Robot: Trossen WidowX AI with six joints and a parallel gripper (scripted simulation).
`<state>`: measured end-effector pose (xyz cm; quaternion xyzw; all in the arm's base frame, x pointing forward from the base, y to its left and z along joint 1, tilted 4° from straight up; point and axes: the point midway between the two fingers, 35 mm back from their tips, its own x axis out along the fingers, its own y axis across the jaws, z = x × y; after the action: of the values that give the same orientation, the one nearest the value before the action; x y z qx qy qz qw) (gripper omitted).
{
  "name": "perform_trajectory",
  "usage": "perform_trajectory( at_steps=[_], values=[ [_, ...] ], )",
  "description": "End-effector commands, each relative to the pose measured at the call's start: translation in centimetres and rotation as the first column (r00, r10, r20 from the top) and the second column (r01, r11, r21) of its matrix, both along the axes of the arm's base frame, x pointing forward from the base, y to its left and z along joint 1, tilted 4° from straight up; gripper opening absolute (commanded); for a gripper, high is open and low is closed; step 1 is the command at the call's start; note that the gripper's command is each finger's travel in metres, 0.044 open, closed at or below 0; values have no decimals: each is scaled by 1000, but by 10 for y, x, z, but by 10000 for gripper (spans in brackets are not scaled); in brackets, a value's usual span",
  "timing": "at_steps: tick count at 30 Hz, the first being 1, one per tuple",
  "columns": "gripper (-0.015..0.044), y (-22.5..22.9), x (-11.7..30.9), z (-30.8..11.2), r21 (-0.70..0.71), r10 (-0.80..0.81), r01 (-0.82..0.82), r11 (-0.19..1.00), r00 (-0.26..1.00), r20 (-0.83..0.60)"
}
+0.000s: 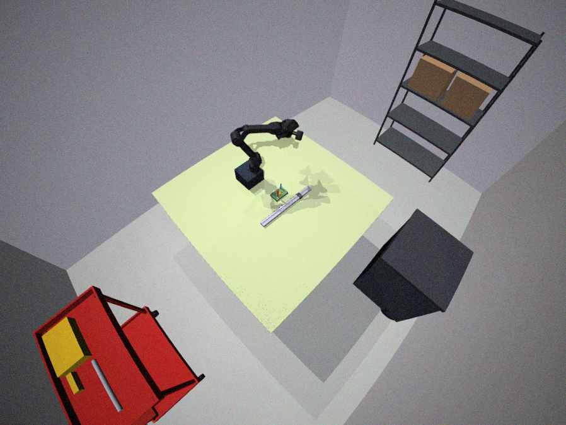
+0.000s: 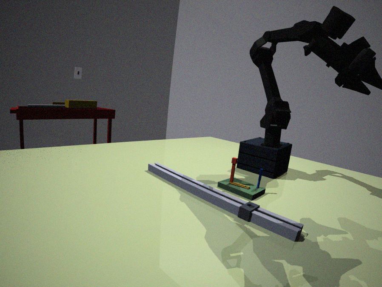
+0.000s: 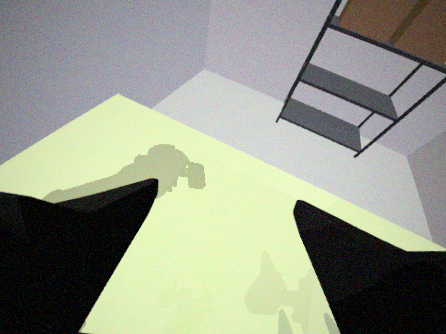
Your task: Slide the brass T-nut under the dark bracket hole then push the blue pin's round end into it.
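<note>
Claw released and high, nut and pin both on the tray

The arm (image 1: 263,129) (image 2: 269,81) rises from its dark base (image 1: 242,175) (image 2: 254,158) on the table (image 1: 274,274) (image 2: 92,216) (image 3: 215,223) and reaches out high over the surface. Its claw (image 2: 375,89) (image 3: 228,196) is released, the two fingers spread wide with nothing between them; both tips point downward at a slant in the exterior view, well apart from the task's things. In the top view the fingers are hard to make out.

The green tray (image 1: 274,197) (image 2: 235,190) sits between the base and the rail (image 1: 283,208) (image 2: 200,190). On it the nut (image 2: 240,185) shows as a narrow brass shape, with the orange handle (image 1: 277,193) (image 2: 232,170) standing upright at one end. The blue pin (image 1: 280,186) (image 2: 260,178) stands near the opposite end of the tray, almost upright.

The rail lies on the table, slot facing up. The dark bracket (image 1: 299,195) (image 2: 248,211) straddles it nearer one end, its hole visible on top.

Beyond the table are a red cart (image 1: 98,320) (image 2: 64,114) carrying a yellow box (image 1: 63,345) (image 2: 81,104), and a shelf (image 1: 420,148) (image 3: 320,120) holding brown cartons (image 1: 432,77) (image 3: 372,18).
</note>
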<state>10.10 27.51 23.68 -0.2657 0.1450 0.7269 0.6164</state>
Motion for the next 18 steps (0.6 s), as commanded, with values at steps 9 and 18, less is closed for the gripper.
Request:
perform_trajectory(
  at_steps=[9, 18],
  values=[
    [440, -116, 128, -66, -326, -234, 298, 897, 946, 222],
    [440, -245, 153, -109, -563, -238, 324, 761, 945, 223]
  ],
)
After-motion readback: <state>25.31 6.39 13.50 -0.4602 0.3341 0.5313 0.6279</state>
